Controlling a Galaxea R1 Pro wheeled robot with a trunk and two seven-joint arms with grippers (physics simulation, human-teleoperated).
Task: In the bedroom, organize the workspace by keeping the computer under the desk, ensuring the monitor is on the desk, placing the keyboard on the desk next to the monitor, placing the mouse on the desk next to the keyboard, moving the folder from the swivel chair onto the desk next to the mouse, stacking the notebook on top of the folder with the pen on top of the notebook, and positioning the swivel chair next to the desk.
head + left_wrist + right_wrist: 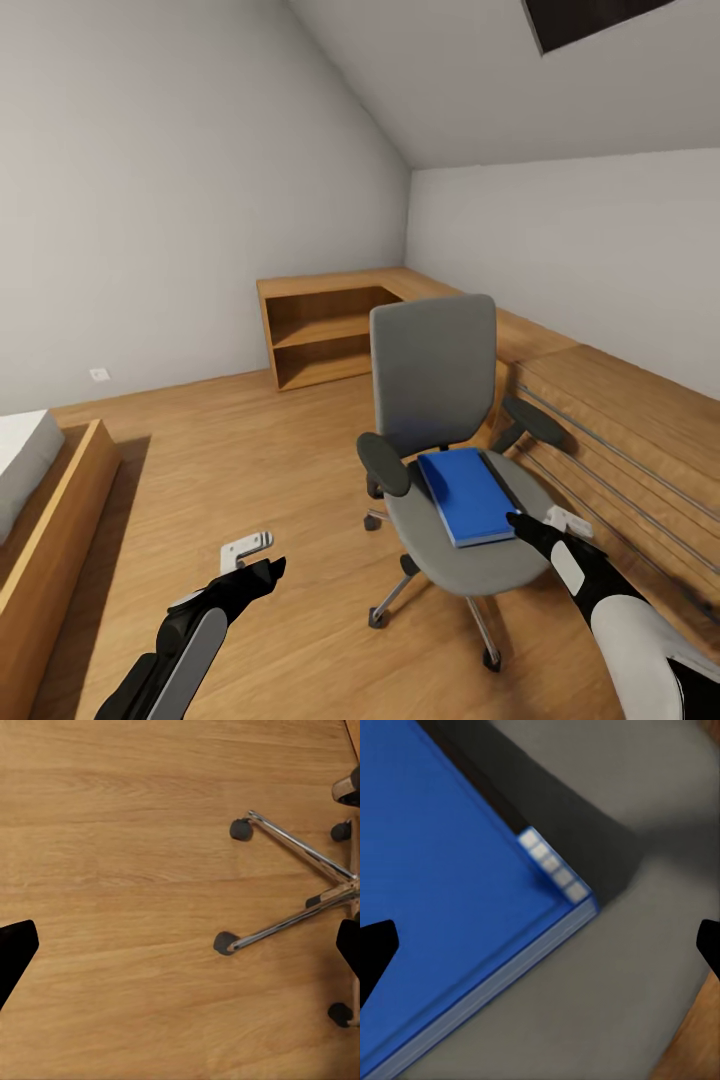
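Wood floor (250, 450) lies beneath the left gripper (262, 562), fingers apart, while the blue folder (465, 494) rests flat on the swivel chair (440, 400) seat, its near corner directly under the right gripper (530, 527), fingers spread

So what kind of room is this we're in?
Likely an attic bedroom with a work corner. A sloped white ceiling comes down over a wood floor, a bed sits at the left edge, and a swivel chair with a blue folder on its seat stands by low wooden shelving.
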